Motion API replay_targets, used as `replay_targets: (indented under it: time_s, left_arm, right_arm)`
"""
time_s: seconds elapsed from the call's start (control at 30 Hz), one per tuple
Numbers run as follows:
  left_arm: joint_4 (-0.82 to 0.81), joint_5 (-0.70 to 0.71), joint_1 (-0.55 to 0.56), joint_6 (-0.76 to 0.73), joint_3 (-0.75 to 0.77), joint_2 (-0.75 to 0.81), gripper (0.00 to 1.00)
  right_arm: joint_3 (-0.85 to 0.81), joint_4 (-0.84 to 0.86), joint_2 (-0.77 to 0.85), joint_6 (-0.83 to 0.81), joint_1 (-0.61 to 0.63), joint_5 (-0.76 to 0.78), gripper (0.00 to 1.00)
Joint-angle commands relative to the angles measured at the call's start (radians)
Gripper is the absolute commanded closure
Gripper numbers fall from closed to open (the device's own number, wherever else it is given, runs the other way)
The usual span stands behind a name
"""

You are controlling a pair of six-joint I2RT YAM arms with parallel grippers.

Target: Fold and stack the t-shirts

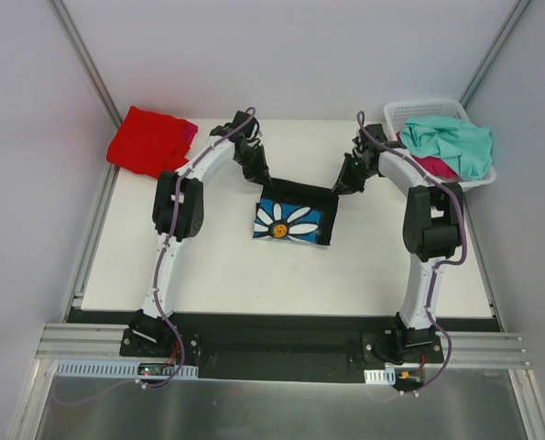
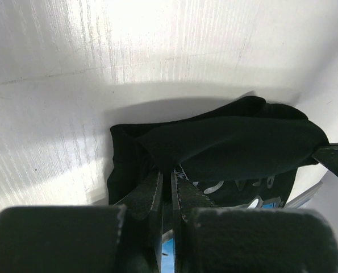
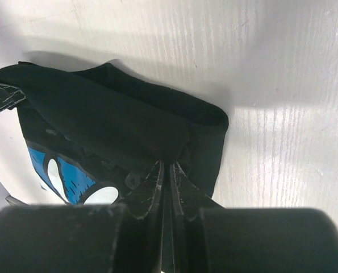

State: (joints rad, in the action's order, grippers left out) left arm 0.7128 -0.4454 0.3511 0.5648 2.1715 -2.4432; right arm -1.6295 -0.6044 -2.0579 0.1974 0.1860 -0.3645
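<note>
the black t-shirt (image 1: 295, 215) is lying folded near the middle of the white table (image 1: 208, 266), between the two arms. its print is facing up: a white daisy with an orange centre on a bright blue panel. a row of faint grey lettering is on the black cloth beside this picture; in the left wrist view a few pale letters are showing at the edge of the blue, too cut off to read.

the left gripper (image 1: 258, 174) is pinching the far left corner of the black t-shirt (image 2: 237, 142), its jaws closed down narrow on the cloth, which is bunching up just past the fingertips (image 2: 157, 190). the right gripper (image 1: 345, 179) is doing the same at the far right corner, with its jaws pressed together on the folded hem of the black t-shirt (image 3: 112, 119). the far edge of the shirt is stretching as a dark band between the two grippers.

the red t-shirt (image 1: 148, 140) is sitting folded at the far left corner of the table, well apart from the black one. at the far right the white lattice basket (image 1: 419, 110) is holding the crumpled teal-mint t-shirt (image 1: 451, 142), with the magenta-pink t-shirt (image 1: 434, 166) peeking out beneath it.
</note>
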Motion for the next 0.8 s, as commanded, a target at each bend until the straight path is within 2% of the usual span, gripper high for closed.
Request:
replay_targets:
  time_s: [0.0,0.37,0.4,0.43,0.5,0.53,0.57,0.63,0.67,0.77]
  left_arm:
    - [-0.009,0.036,-0.038,-0.025,0.014,-0.016,1.00]
    - [-0.024,0.011,-0.041,-0.023,-0.025,-0.017,0.98]
    - [-0.023,0.014,-0.041,-0.023,-0.027,-0.016,0.72]
    - [-0.022,0.017,-0.041,-0.023,-0.032,-0.011,0.61]
    - [-0.023,0.027,-0.041,-0.026,-0.039,0.007,0.47]
    - [-0.022,0.030,-0.041,-0.031,-0.047,0.015,0.31]
    - [-0.024,0.034,-0.041,-0.031,-0.049,0.033,0.23]
    - [-0.023,0.048,-0.041,-0.039,-0.059,0.065,0.11]
    - [-0.024,0.051,-0.041,-0.040,-0.062,0.078,0.10]
    - [-0.024,0.051,-0.041,-0.043,-0.096,0.125,0.09]
  right_arm:
    - [-0.032,-0.014,-0.024,-0.010,-0.016,0.030,0.93]
    - [0.007,-0.015,-0.021,-0.010,-0.016,0.053,0.91]
    - [0.005,-0.018,-0.018,-0.010,-0.014,0.056,0.91]
    - [0.000,-0.018,-0.015,-0.010,-0.014,0.052,0.89]
    - [-0.010,-0.034,-0.005,-0.016,-0.013,0.056,0.84]
    - [-0.024,-0.040,0.007,-0.022,-0.011,0.059,0.81]
    - [-0.029,-0.050,0.016,-0.024,-0.010,0.074,0.76]
    - [-0.036,-0.054,0.036,-0.032,-0.005,0.085,0.69]
    - [-0.043,-0.064,0.053,-0.032,-0.005,0.082,0.65]
    - [-0.058,-0.096,0.093,-0.038,-0.003,0.078,0.62]
